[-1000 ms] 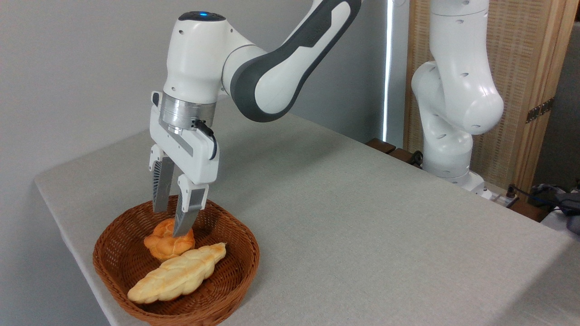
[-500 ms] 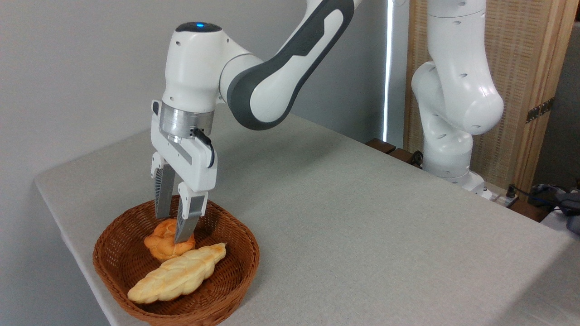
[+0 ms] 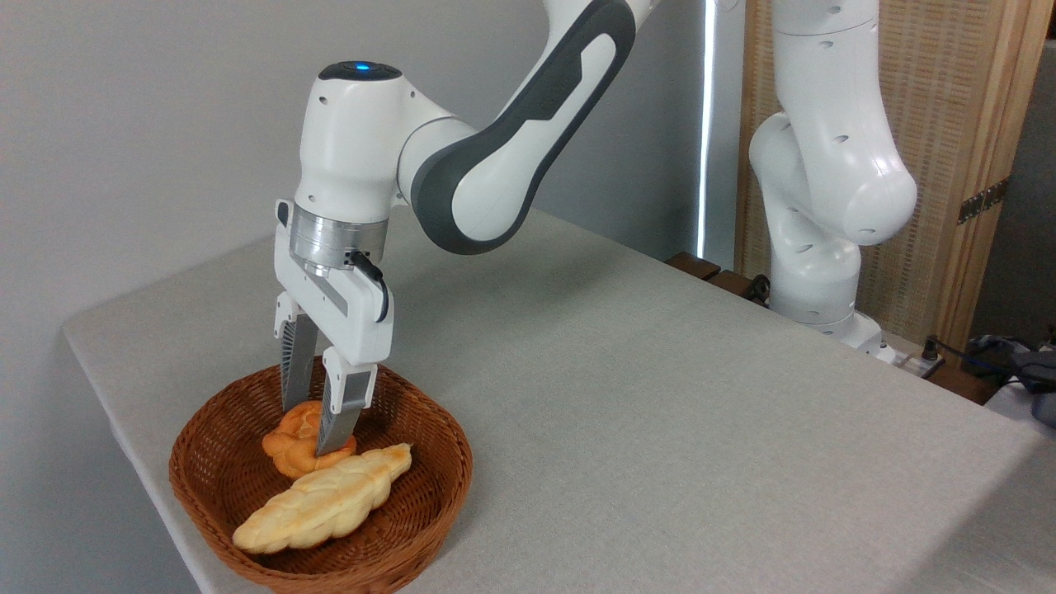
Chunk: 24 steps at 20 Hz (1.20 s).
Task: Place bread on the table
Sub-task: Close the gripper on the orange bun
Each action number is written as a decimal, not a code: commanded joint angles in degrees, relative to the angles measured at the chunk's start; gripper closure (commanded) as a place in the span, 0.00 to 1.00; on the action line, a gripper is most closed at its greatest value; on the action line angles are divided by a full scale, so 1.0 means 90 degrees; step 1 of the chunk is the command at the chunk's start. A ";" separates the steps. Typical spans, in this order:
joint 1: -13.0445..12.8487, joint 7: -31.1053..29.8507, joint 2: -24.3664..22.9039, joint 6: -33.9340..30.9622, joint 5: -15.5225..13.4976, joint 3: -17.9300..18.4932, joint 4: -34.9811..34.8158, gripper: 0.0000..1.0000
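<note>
The bread, a small round golden-orange bun with a knobbly crust, lies in the brown wicker basket at the front left of the table. My gripper points down into the basket at a slant. It is open, with one finger behind the bun and the other in front of it. The near fingertip covers part of the bun's top right. I cannot tell whether the fingers touch the crust.
A long pale braided loaf lies in the same basket, just in front of the bun and touching it. The arm's white base stands at the table's far right edge. A wall rises behind the table.
The gripper has come straight down into the basket, so its fingers now straddle the bun lower than before. The gap between the fingers looks the same. The bun and loaf have not moved.
</note>
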 commanded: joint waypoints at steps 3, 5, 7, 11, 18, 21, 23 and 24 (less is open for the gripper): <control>-0.0014 -0.0004 0.0103 0.0116 -0.0019 0.0019 0.0048 0.49; -0.0014 0.0006 0.0103 0.0116 -0.0019 0.0019 0.0048 0.67; -0.0014 0.0016 0.0103 0.0116 -0.0019 0.0019 0.0048 0.68; -0.0014 0.0016 0.0103 0.0116 -0.0019 0.0019 0.0048 0.68; -0.0014 0.0006 0.0054 0.0106 -0.0010 0.0029 0.0048 0.67; -0.0014 0.0006 -0.0062 0.0106 -0.0019 0.0068 0.0057 0.67; 0.0005 -0.0013 -0.0170 0.0077 -0.0019 0.0078 0.0057 0.67; 0.0015 -0.0033 -0.0238 0.0067 -0.0019 0.0078 0.0057 0.67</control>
